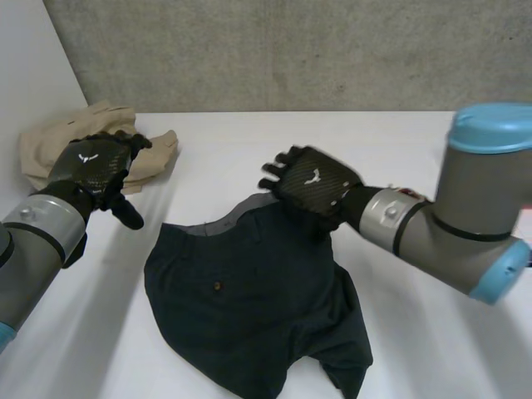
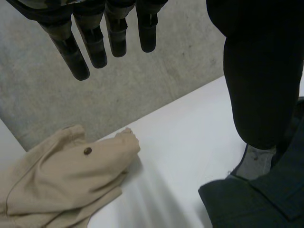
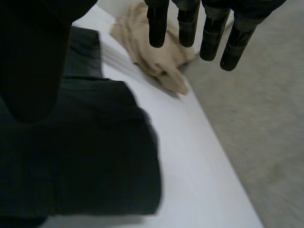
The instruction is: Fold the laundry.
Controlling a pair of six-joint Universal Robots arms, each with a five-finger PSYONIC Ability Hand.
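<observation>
A dark navy garment (image 1: 249, 307) lies crumpled in the middle of the white table (image 1: 416, 141), with a small button on its upper face. A beige garment (image 1: 58, 145) lies bunched at the back left corner. My left hand (image 1: 91, 166) hovers open between the two, just in front of the beige garment (image 2: 61, 180), its fingers (image 2: 95, 42) straight and holding nothing. The navy garment's corner (image 2: 256, 199) lies below its thumb. My right hand (image 1: 312, 187) is open over the navy garment's back edge, fingers (image 3: 190, 23) straight above the dark cloth (image 3: 80, 156) and empty.
A grey concrete wall (image 1: 291, 50) stands behind the table's back edge. Bare white tabletop lies to the right of the navy garment and between the two garments. The beige garment (image 3: 152, 52) reaches the table's back edge.
</observation>
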